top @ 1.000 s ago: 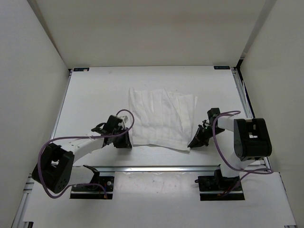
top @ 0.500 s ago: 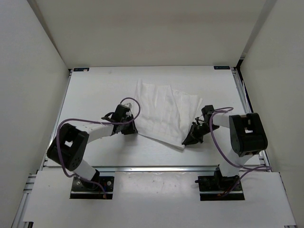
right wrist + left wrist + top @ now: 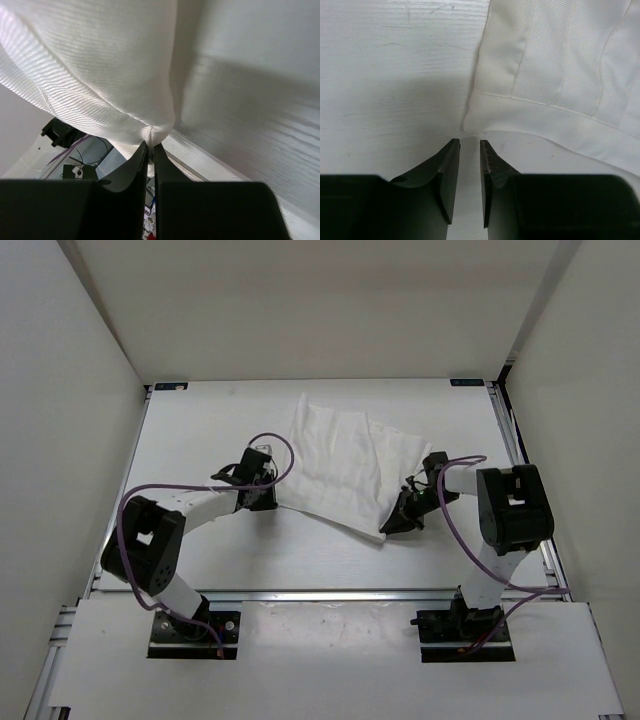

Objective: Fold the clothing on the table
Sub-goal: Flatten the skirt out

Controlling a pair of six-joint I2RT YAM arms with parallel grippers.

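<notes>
Two arms reach in from the near side in the overhead view, and the clothing (image 3: 345, 465) lies between them on the table (image 3: 200, 430), a little toward the far side of the middle. It is a white pleated piece, turned at an angle, so that its far left corner points to the back edge and its near right corner points toward the arms' bases. The left gripper (image 3: 271, 503) sits at the garment's near left corner. The right gripper (image 3: 387, 528) is at the near right corner, where the cloth comes to a point. A purple cable (image 3: 272, 445) loops over each wrist.

In the left wrist view the left gripper (image 3: 470, 145) has its two dark fingers (image 3: 447, 170) slightly parted, with only the bare table (image 3: 395, 75) in the narrow gap. The hemmed corner of the clothing (image 3: 560, 65) lies flat just beyond the fingertips, and I cannot tell whether they touch it.

In the right wrist view the right gripper (image 3: 150, 147) is pressed together on a small puckered fold at the edge of the clothing (image 3: 100, 65). From that pinch the cloth rises off the table (image 3: 250, 100) and spreads away to the left, casting a shadow on the surface to the right.
</notes>
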